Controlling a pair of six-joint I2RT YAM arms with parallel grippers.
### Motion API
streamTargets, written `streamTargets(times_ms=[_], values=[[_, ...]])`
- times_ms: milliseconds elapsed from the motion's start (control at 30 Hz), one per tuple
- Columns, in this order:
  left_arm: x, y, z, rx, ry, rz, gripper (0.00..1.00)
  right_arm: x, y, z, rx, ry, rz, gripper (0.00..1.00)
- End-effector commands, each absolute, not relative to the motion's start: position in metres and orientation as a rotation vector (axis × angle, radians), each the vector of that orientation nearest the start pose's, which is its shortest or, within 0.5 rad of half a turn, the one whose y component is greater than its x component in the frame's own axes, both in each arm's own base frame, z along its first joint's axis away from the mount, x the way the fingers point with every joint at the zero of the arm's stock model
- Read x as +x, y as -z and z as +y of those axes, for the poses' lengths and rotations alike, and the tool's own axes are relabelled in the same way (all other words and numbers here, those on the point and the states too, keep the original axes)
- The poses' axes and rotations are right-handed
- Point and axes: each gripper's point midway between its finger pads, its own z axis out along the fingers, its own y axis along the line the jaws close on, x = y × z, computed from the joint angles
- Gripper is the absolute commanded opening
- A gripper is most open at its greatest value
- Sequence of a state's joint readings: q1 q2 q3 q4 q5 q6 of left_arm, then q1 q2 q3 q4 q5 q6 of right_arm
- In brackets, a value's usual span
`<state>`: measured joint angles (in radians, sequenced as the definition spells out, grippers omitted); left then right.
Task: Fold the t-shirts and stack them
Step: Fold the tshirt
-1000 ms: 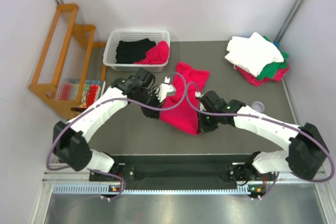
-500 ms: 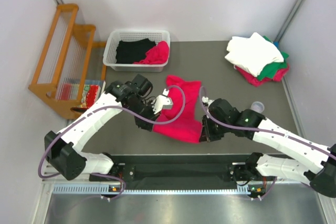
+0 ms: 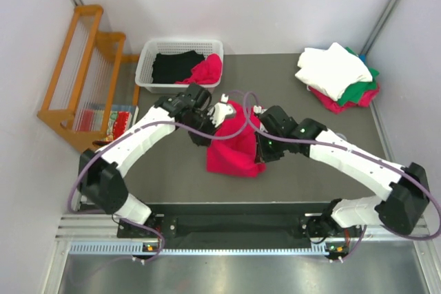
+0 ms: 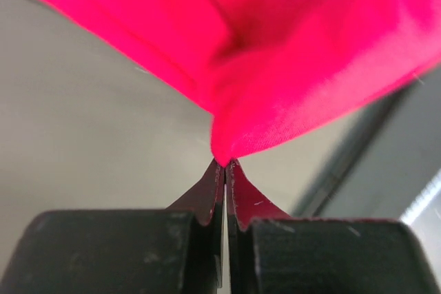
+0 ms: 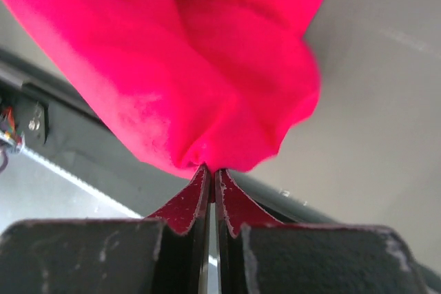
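A crimson-red t-shirt (image 3: 233, 151) hangs bunched between both grippers over the middle of the dark table. My left gripper (image 3: 216, 119) is shut on its left upper edge; in the left wrist view the cloth (image 4: 275, 53) is pinched at the fingertips (image 4: 224, 164). My right gripper (image 3: 258, 139) is shut on its right edge; in the right wrist view the cloth (image 5: 193, 67) bulges above the closed fingertips (image 5: 211, 169). A stack of folded t-shirts (image 3: 337, 74), white on top with green and red under it, lies at the far right.
A white lattice basket (image 3: 180, 47) at the back holds a black t-shirt (image 3: 173, 67) and a red one (image 3: 207, 70). A wooden rack (image 3: 83, 74) stands at the left. A small clear cup (image 3: 338, 140) sits at the right near my right arm.
Both grippers have moved toward the back of the table and closer together with the red t-shirt, which now hangs narrower and more bunched than before.
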<state>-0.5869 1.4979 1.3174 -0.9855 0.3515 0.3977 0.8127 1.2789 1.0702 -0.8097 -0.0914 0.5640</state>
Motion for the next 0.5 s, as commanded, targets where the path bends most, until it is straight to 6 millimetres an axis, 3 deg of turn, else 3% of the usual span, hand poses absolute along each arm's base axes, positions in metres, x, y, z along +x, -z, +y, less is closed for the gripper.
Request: streamTargets(times_ms=[0, 167, 300, 467], values=[[0.328, -0.168, -0.221, 1.132, 0.351, 2.278, 0.0, 0.223, -0.165, 0.25, -0.364, -0.594, 2.572, 0.0], [0.392, -0.157, -0.213, 1.021, 0.254, 2.325, 0.0, 0.262, -0.157, 0.237, -0.282, -0.588, 2.566, 0.0], [0.418, -0.145, -0.208, 0.993, 0.24, 2.36, 0.0, 0.297, -0.155, 0.226, -0.229, -0.555, 2.547, 0.0], [0.434, -0.13, -0.215, 0.995, 0.257, 2.376, 0.0, 0.347, -0.143, 0.217, -0.161, -0.551, 2.549, 0.0]])
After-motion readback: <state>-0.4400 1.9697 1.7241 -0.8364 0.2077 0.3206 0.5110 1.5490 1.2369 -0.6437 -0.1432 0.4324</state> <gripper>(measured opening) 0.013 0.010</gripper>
